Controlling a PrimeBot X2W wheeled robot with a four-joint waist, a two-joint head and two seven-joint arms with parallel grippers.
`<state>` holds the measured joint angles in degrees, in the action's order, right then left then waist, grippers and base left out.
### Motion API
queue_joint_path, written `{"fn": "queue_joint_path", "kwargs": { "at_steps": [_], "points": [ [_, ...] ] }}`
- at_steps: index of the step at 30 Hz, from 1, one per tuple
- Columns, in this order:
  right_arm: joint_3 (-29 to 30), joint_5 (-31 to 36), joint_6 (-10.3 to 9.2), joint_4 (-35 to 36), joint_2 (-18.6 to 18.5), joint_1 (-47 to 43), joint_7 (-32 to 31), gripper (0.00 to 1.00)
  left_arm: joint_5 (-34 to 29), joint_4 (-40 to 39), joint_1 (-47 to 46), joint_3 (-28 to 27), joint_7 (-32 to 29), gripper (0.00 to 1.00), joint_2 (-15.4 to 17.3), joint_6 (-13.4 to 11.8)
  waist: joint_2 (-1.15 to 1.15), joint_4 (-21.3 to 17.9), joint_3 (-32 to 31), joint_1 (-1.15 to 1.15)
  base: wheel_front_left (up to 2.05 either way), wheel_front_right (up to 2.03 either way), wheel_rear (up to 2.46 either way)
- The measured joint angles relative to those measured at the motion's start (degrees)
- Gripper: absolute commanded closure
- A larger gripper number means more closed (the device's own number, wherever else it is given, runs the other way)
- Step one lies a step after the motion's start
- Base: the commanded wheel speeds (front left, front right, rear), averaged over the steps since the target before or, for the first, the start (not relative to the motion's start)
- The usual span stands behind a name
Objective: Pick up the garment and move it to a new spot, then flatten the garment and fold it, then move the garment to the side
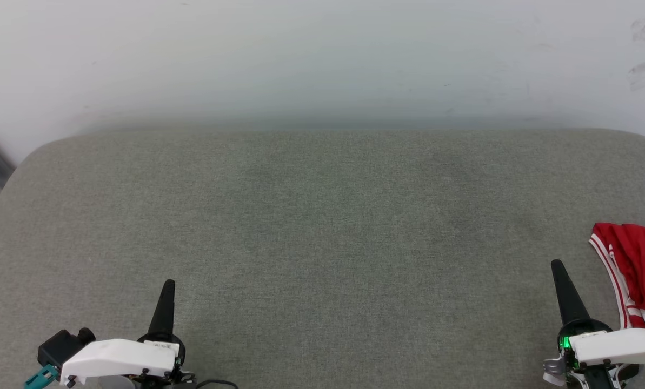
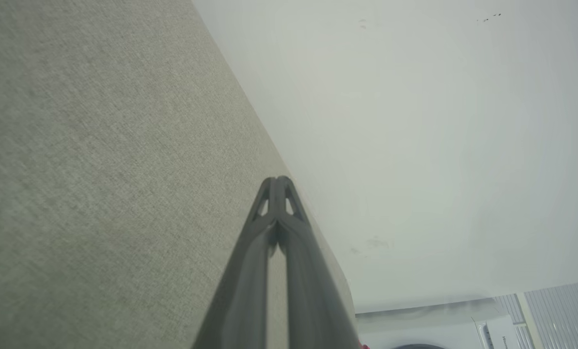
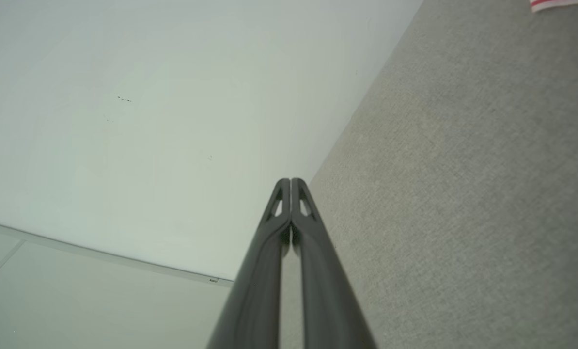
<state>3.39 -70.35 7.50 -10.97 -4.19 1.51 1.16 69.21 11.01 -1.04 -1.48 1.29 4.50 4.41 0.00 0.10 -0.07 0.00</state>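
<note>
While both arms rest at the near edge of a padded grey-green surface [image 1: 322, 227], we see the garment [image 1: 638, 270] bunched at the right edge of the scene, on the near half of the surface. It lies just right of the right gripper [image 1: 558, 266] and is partly cut off by the picture's border. It is red fabric with white and a striped trim [image 3: 555, 4] along its left side; a sliver of that trim peeks into the top right corner of the right wrist view. We see no numerals from here.

The right gripper's two dark fingers are pressed together on nothing, tips pointing toward the far white wall [image 1: 322, 54]. The left gripper [image 1: 168, 285], at the near left, is likewise pinched together and empty, well apart from the garment.

We judge the garment light, thin and limp. It should drape and sag from any hold and keep no shape of its own. It looks neither fragile nor slippery, though it may drag a little on the woven surface.

The trimmed edge nearest the right gripper looks like the best first hold, since a stitched border gives the fingers a thicker bite. Those fingers must spread before they can pinch it. Flattening will probably call for one hold per gripper, but we cannot tell shoulders from hem in this heap.
</note>
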Motion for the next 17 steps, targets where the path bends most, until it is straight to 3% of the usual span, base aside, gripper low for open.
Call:
{"fn": "queue_joint_path", "kwargs": {
  "at_steps": [17],
  "points": [
    [0.5, -8.8, 0.00, -1.1, 0.0, 1.5, -2.3, 1.00, 9.3, 1.1, -1.7, -1.1, -2.3, 1.00, 0.0, 1.2, 0.00, 0.0, 0.1, 0.00, 0.00, 0.00, 0.00]
  ]
}}
